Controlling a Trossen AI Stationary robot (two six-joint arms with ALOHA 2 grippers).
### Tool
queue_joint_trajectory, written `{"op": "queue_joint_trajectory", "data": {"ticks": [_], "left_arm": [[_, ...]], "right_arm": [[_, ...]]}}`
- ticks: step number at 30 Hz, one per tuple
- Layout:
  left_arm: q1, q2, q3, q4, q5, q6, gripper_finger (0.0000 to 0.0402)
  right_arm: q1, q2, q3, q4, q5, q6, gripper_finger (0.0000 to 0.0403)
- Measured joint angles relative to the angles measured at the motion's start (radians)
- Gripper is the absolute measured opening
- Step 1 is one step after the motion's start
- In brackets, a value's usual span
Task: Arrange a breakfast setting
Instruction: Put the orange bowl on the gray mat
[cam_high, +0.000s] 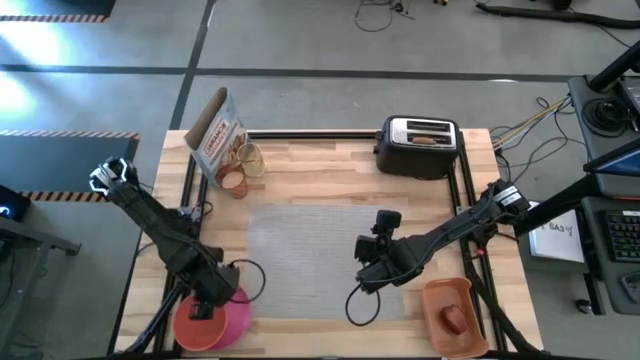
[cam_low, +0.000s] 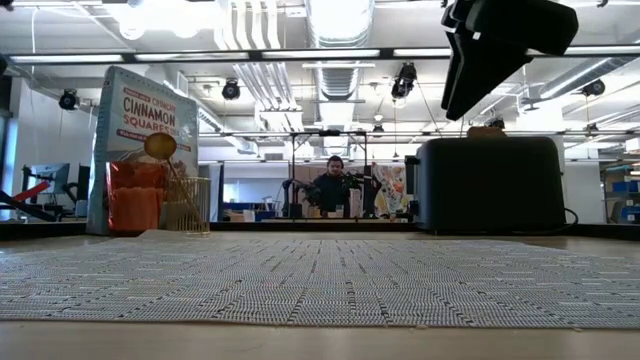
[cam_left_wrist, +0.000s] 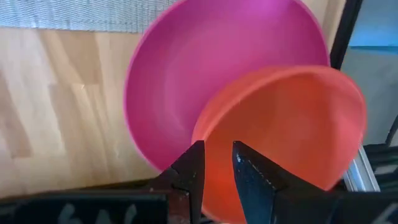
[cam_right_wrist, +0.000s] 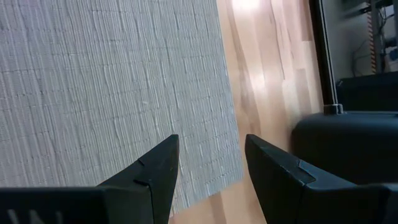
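A red-orange bowl (cam_left_wrist: 286, 137) sits inside the pink plate (cam_left_wrist: 205, 68) at the table's near left corner. My left gripper (cam_left_wrist: 217, 158) points down over the bowl's rim, its fingers a narrow gap apart. My right gripper (cam_right_wrist: 211, 155) hangs open over the near right part of the grey mat (cam_high: 310, 250), holding nothing. At the far left the clear cup (cam_low: 188, 205) holds the gold spoon (cam_low: 160, 148). The toast (cam_high: 428, 139) sticks up from the toaster (cam_high: 420, 148). The apple (cam_high: 455, 318) lies in the orange tray (cam_high: 448, 295). My left gripper stands at the bowl's rim (cam_left_wrist: 202, 134) on the side toward the plate's middle, pointing down. The bowl shows through the narrow gap between the fingers. Whether a finger touches the rim I cannot tell.
A cereal box (cam_high: 215, 135) and an orange translucent container (cam_low: 135, 195) stand beside the cup at the far left. Black rails (cam_high: 300, 133) run along the table's edges. The bare wood (cam_high: 330, 170) between the mat and the toaster holds nothing.
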Motion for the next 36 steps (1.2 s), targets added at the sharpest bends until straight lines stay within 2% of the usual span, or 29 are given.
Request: {"op": "queue_joint_trajectory", "data": {"ticks": [6, 18, 27, 36], "left_arm": [[-0.002, 0.095, 0.0, 0.02, 0.0, -0.028, 0.0077], [-0.014, 0.084, -0.001, 0.011, -0.005, -0.026, 0.0115], [-0.014, 0.087, -0.03, 0.021, -0.104, -0.024, 0.0117], [-0.015, 0.086, -0.053, 0.086, -0.083, -0.025, 0.0117]], "right_arm": [[-0.001, 0.0, 0.0, 0.005, 0.0, -0.004, 0.0176], [-0.011, 0.0, 0.0, 0.044, 0.0, 0.0, 0.0176], [-0.011, 0.0, 0.0, 0.056, -0.001, 0.0, 0.0176], [-0.011, 0.0, 0.0, 0.058, -0.001, 0.0, 0.0176]]}}
